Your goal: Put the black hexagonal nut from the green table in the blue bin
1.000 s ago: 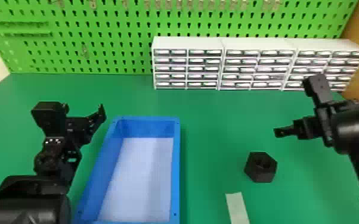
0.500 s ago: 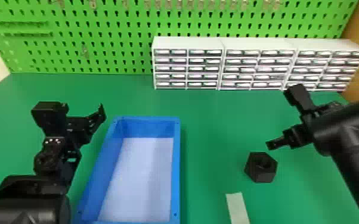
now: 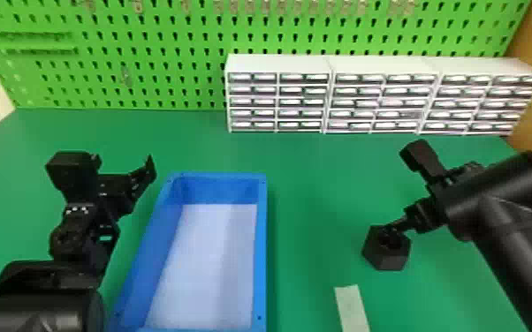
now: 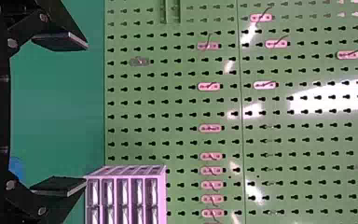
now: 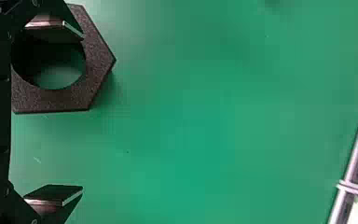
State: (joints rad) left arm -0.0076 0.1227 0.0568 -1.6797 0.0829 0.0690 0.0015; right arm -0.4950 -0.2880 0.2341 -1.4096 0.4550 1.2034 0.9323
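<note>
On the green table (image 3: pixel 313 185), right of the blue bin (image 3: pixel 262 247), lies the black hexagonal nut (image 3: pixel 384 258). My right gripper (image 3: pixel 395 227) is over the nut's top. In the right wrist view, my right gripper (image 5: pixel 83 112) is open; one finger overlaps the hole of the nut (image 5: pixel 98 60), the other stands off beyond its edge. My left gripper (image 3: pixel 146 172) is parked left of the bin; the left wrist view shows the left gripper (image 4: pixel 86 112) open with nothing between its fingers.
White drawer cabinets (image 3: pixel 278 101) stand along the back of the table before a green pegboard (image 3: pixel 168 57). A pale strip (image 3: pixel 351 309) lies on the table in front of the nut, near the bottom edge of the head view.
My right arm has moved left and toward the robot, bringing its gripper from beyond the nut to over it. The left arm, bin and nut have kept their places.
</note>
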